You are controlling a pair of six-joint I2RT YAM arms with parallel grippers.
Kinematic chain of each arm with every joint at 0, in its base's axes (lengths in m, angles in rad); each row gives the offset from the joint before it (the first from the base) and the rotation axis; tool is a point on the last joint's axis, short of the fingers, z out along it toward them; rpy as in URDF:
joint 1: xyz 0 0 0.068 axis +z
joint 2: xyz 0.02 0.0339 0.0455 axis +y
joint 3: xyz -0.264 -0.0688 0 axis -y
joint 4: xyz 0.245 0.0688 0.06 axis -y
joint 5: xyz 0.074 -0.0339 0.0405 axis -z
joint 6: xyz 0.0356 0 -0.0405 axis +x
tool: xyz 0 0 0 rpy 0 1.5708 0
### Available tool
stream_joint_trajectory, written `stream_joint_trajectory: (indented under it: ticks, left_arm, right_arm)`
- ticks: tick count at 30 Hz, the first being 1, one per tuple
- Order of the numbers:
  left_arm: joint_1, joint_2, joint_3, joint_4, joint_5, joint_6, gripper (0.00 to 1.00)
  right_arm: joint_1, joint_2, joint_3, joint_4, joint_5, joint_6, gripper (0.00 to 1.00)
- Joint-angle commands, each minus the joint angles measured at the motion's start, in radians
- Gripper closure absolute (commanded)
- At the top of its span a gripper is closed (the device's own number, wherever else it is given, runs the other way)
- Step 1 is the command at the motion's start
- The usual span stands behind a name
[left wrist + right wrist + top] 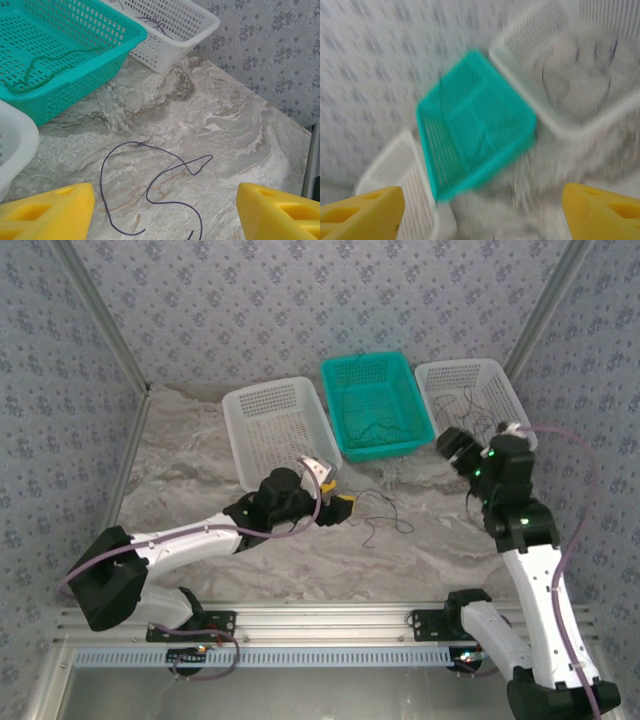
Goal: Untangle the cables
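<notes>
Left wrist, dark cable (141,144) crisp, right wrist blurred

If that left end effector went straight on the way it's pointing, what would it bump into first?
Probably the dark cable lying on the marble table, just ahead of the open left end effector; depth is unclear, so maybe bare table first.

White arms (190,540), black joints (283,495), purple cables (290,533)

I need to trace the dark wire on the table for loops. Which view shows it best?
Left wrist: the dark wire lies close and sharp, its curves traceable. Top external shows it as a faint, thin squiggle; right wrist is too blurred to tell.
</notes>
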Motion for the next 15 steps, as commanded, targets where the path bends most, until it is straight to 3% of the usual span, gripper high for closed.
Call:
stream_joint_trajectory:
  ticks: [1,7,11,15]
  left_arm:
    - [0.007,0.018,0.036,0.025,0.026,0.017,0.25]
    - [0.008,0.027,0.044,0.025,0.034,0.01,0.25]
    - [0.008,0.017,0.03,0.018,0.034,0.003,0.25]
    - [0.008,-0.007,0.015,0.004,0.026,0.005,0.25]
  right_arm:
    - [0.121,-0.002,-0.148,-0.089,-0.061,0.2,0.16]
    - [0.315,0.125,-0.308,-0.029,0.044,0.37,0.13]
    - [0.333,0.304,-0.327,0.003,0.056,0.505,0.1]
    - [0.332,0.432,-0.315,0.054,0.085,0.497,0.09]
